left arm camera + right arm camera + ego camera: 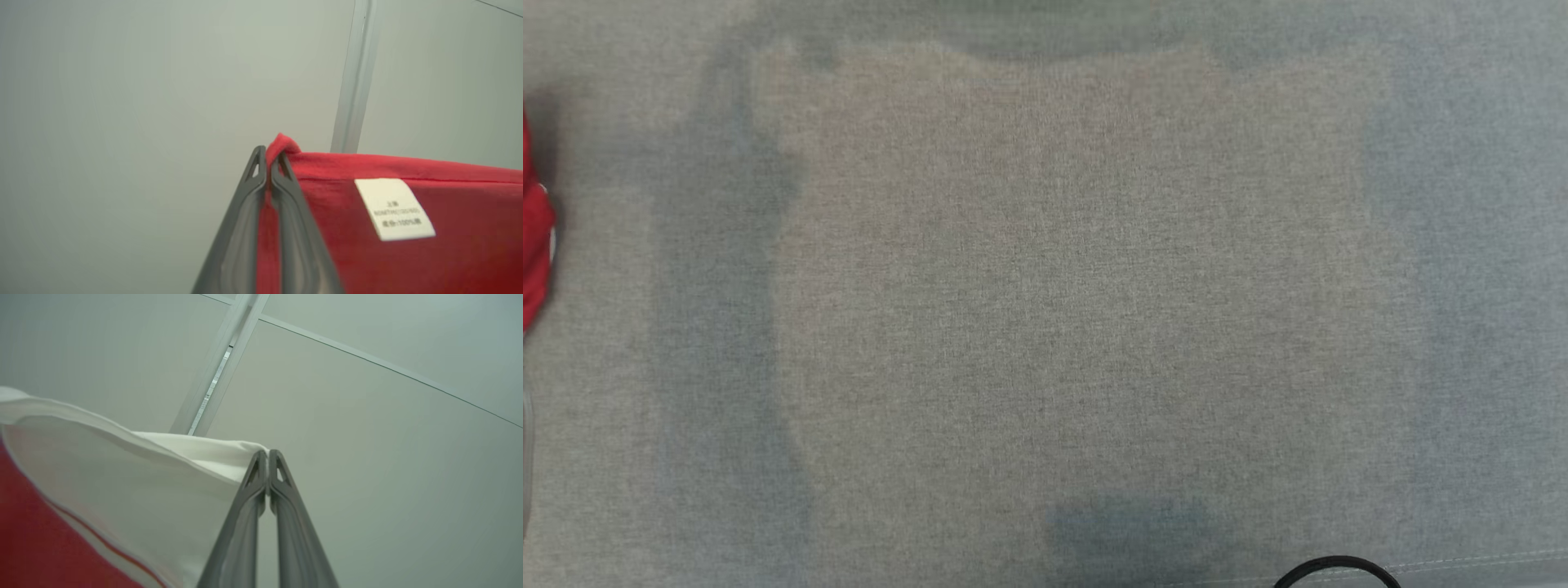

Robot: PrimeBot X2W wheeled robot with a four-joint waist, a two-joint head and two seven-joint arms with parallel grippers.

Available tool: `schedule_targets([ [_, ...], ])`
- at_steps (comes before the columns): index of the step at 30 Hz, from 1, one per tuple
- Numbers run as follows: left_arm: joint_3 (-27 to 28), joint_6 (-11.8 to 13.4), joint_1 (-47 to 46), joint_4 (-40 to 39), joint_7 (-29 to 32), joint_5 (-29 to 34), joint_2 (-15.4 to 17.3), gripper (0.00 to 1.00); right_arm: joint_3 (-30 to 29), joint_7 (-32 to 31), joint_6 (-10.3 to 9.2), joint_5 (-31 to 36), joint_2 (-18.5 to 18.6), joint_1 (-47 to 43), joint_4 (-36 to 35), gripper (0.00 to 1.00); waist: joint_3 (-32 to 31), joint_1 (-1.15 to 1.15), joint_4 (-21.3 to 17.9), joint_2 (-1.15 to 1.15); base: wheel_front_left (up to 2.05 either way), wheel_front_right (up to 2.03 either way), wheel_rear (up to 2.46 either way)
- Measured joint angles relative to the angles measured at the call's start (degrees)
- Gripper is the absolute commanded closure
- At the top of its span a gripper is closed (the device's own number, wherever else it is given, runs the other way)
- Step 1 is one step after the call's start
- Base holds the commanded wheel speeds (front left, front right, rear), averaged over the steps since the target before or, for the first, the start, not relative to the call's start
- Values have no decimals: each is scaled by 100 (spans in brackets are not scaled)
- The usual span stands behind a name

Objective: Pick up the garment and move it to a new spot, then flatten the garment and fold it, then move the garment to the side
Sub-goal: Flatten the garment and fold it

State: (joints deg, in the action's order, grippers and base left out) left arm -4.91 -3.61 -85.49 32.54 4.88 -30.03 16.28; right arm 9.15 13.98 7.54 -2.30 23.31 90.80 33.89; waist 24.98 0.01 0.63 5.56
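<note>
Grey woven cloth surface (1045, 327) spreads across the head view, with darker patches of shade down its sides. At the far left edge a narrow strip of the red cloth garment (534, 237) shows, well apart from the middle of the surface. A thin black curved cable (1335, 565) arcs at the bottom edge, right of centre.

In the left wrist view, the left gripper (267, 161) has its two dark fingers pressed together, clamped on a bunched corner of the garment. A small tuft of red pokes out above the tips. From there the red cloth stretches off to the right, and a white rectangular care label (394, 209) lies on it near the fingers. Behind is a pale plain wall (122, 102) with a light upright strip.

In the right wrist view, the right gripper (268, 457) is likewise closed, pinching the garment at a white edge that runs away to the left. Red cloth shows beneath that white part in the lower left corner.
</note>
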Motion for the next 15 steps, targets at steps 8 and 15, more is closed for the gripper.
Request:
schedule_targets([
  [8, -37, -350, 80, 1410, -519, -590, -208, 100, -66, 100, 1, 12, -70, -528, 477, 100, 649, 1, -69, -1, 0, 0, 0],
  [15, -151, -379, 2434, 1806, 55, -2265, -627, 100, 102, 101, 1, -737, 85, -3034, 1, 100, 550, -1, -184, 1, 0, 0, 0],
])
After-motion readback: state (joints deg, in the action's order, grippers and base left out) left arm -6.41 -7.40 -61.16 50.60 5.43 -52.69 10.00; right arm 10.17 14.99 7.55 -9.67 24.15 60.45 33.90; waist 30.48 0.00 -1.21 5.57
